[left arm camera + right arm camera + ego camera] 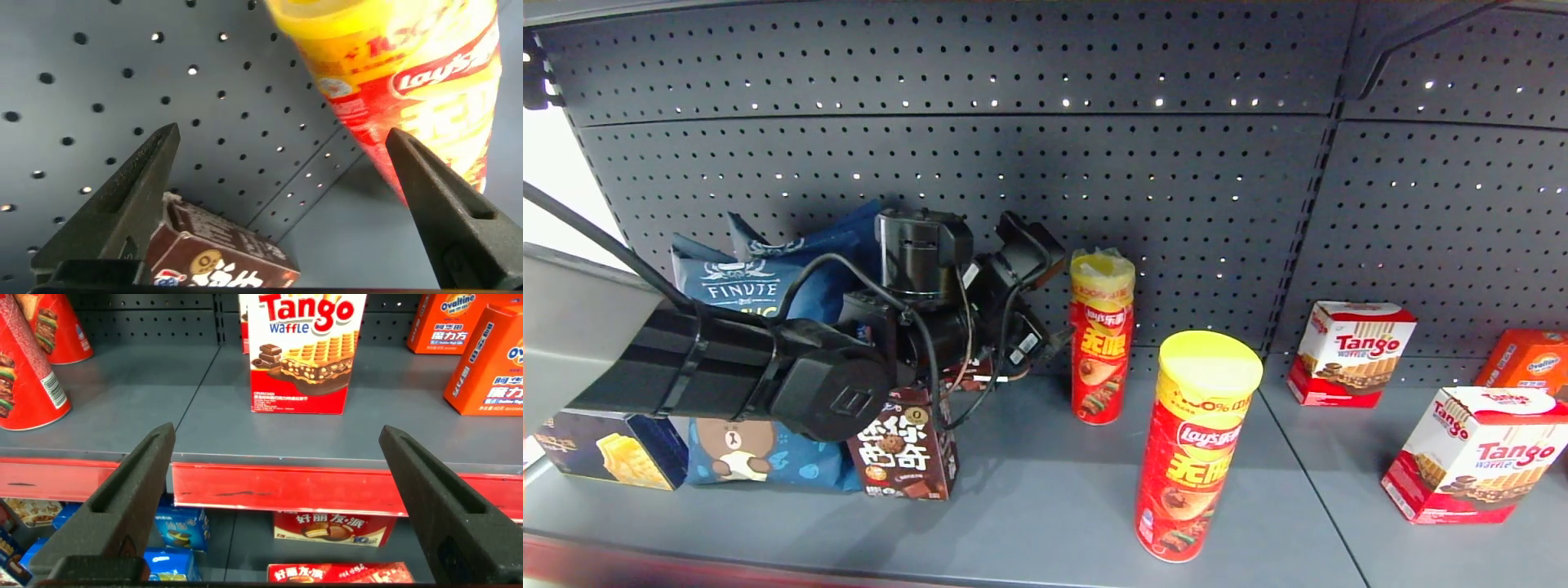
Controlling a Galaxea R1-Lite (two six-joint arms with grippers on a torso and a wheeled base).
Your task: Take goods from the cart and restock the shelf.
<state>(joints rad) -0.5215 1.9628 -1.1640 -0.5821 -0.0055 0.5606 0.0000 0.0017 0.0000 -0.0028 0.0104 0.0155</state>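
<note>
Standing wide apart, the fingers (131,204) of the left gripper (282,135) hold nothing, and between them the perforated back wall (98,73) is seen. A brown box (221,260) lies just beside one finger. The back chips can (417,73), red with a yellow lid, stands near the other finger; whether they touch I cannot tell. In the head view the left arm (727,367) reaches over the left part of the shelf (1029,490), with its wrist close to the back wall and beside the back chips can (1101,339).

The fingers (122,498) of the right gripper (275,431) are also apart and empty. They are in front of the shelf's front edge, where a red price rail (286,486) runs.

The front chips can (1196,449) stands upright near the front edge, about at the middle of the shelf. A brown cookie box (907,449) stands near the front edge on the left part, under the arm. Beside it are a blue bear bag (760,461) and a dark blue box (613,457) toward the front left corner. A blue bag (743,282) leans at the back.

On the right part, one wafer box (1347,351) stands near the back wall and a second wafer box (1474,457) is closer to the front edge. An orange box (1523,363) is at the far right.
</note>
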